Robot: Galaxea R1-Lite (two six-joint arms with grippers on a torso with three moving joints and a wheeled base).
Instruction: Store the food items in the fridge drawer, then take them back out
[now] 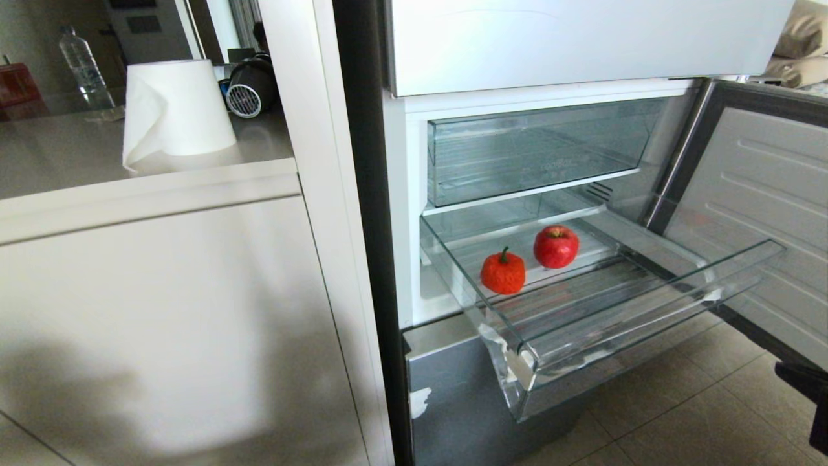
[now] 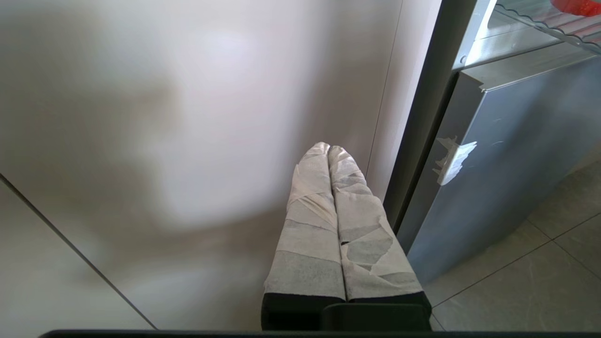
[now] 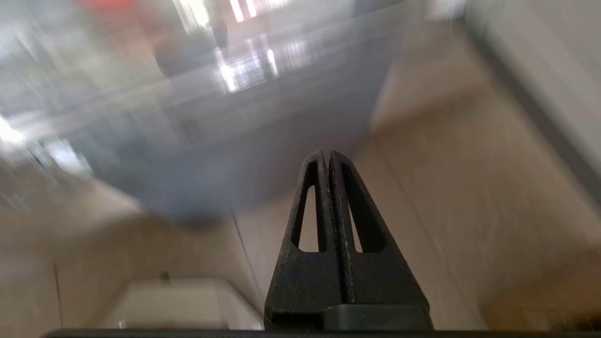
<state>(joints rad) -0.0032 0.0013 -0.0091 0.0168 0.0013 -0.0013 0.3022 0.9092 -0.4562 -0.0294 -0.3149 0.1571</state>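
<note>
Fingers of the left gripper (image 2: 328,149) press together on nothing, beside the cabinet panel (image 2: 197,141). Inside the pulled-out fridge drawer (image 1: 621,336) sit an orange pumpkin-like item (image 1: 502,272) and a red apple (image 1: 555,246), apart. Right gripper (image 3: 326,155) is likewise clamped empty.

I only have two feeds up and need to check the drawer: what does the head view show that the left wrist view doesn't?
Head view only: the whole pulled-out fridge drawer holding both a red apple and an orange-red stemmed fruit, the deeper drawer above, and a paper towel roll on the counter. Left wrist view only: the left claw, shut, taped white, facing the cabinet panel. Both: an edge of the pulled-out drawer and at least part of the orange-red fruit, the grey lower fridge front with its white scrap, and the tiled floor.
</note>
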